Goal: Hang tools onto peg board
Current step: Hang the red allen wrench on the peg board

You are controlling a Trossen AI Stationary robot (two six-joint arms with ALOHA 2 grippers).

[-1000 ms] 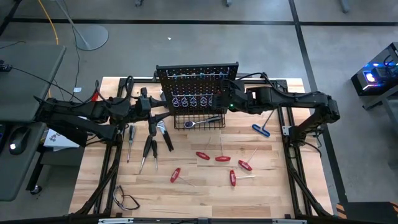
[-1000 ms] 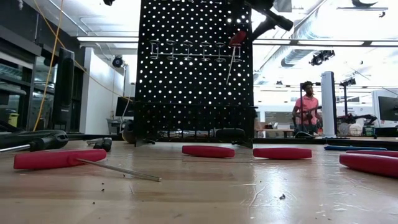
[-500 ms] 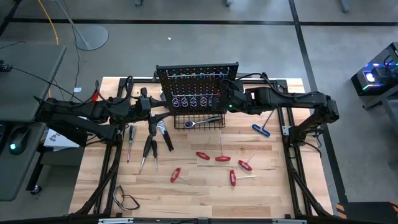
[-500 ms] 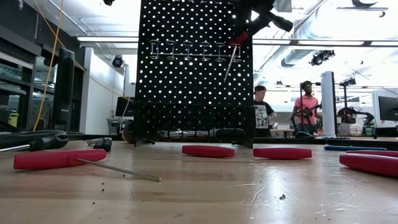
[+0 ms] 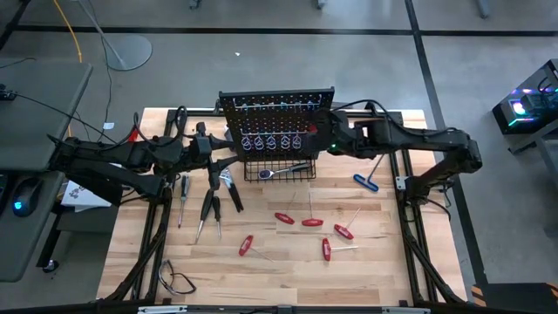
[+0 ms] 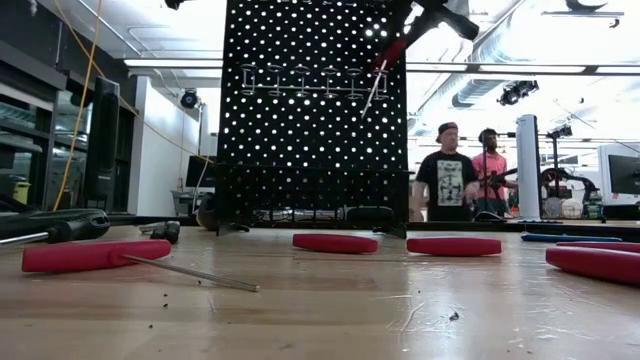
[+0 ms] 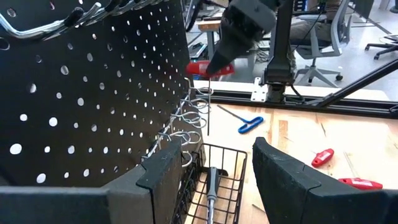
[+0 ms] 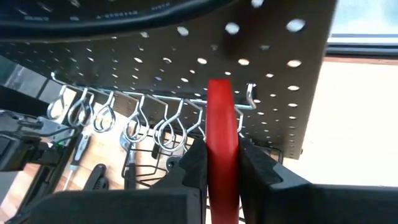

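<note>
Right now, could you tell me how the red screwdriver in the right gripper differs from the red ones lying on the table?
The held screwdriver is up at the peg board, clamped in the right gripper, shaft pointing down by the hook row; the table screwdrivers lie flat and loose on the wood. Held one is off the table; the others rest on it. All share red handles and thin metal shafts.

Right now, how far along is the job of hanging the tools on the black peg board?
Early. Nothing hangs on the black peg board yet; a silver ratchet lies in the wire basket. The right gripper is shut on a red-handled screwdriver at the wire hook row. Left: five red-handled screwdrivers, the black-handled tools and the blue T-handled tool. The left gripper waits open by the board.
</note>
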